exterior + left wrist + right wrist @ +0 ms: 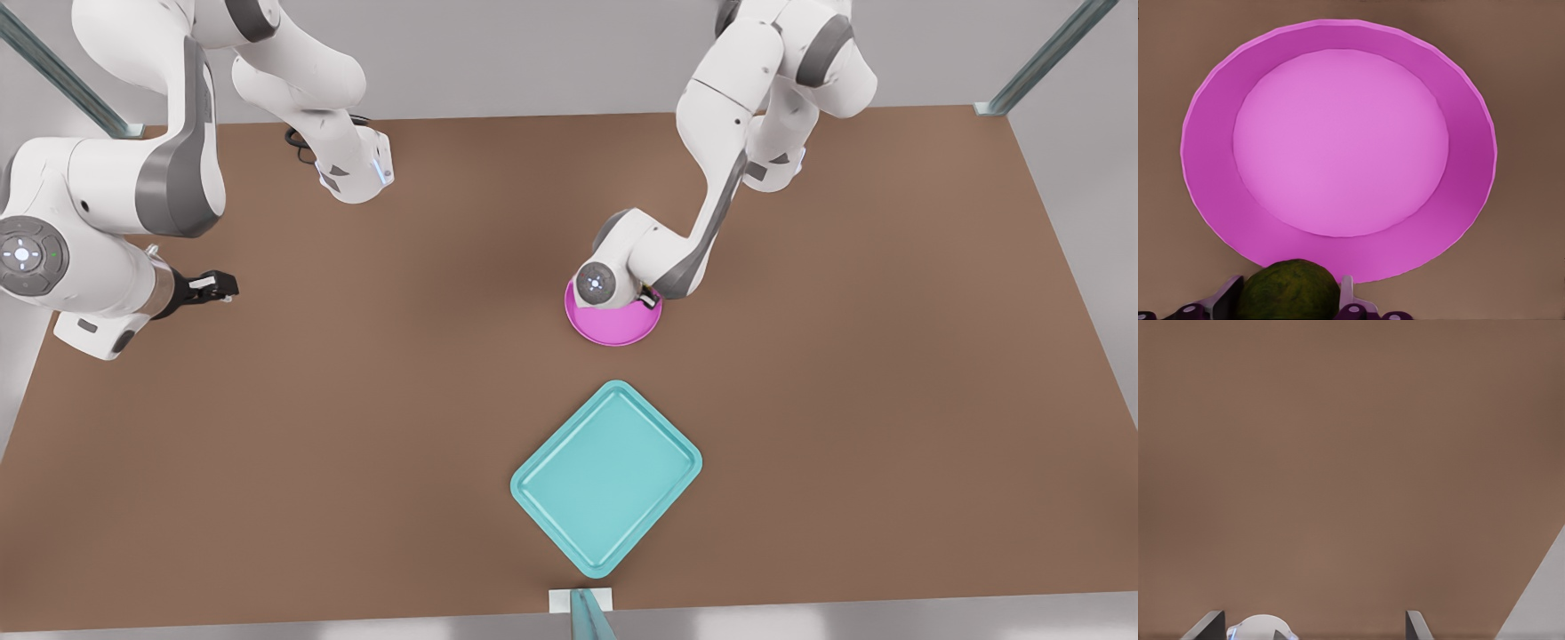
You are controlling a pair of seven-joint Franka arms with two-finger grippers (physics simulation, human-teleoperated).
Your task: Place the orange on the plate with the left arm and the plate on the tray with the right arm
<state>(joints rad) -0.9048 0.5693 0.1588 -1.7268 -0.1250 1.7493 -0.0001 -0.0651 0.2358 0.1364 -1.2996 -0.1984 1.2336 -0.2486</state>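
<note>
A: Orange (1289, 291) is clamped between the left end effector (1290, 301) fingers, hanging over the plate (1338, 247) near its rim. You're lined up to drop it there.

B: And the plate?

A: On the table (356, 400), under the left arm, apart from the tray (606, 476) nearer the camera in the front view. Tray has nothing on it.

B: Right end effector (213, 286)?

A: Waiting at the front view's left, well apart from the plate, fingers spread, holding nothing. You'll need it once the orange is down.
</note>
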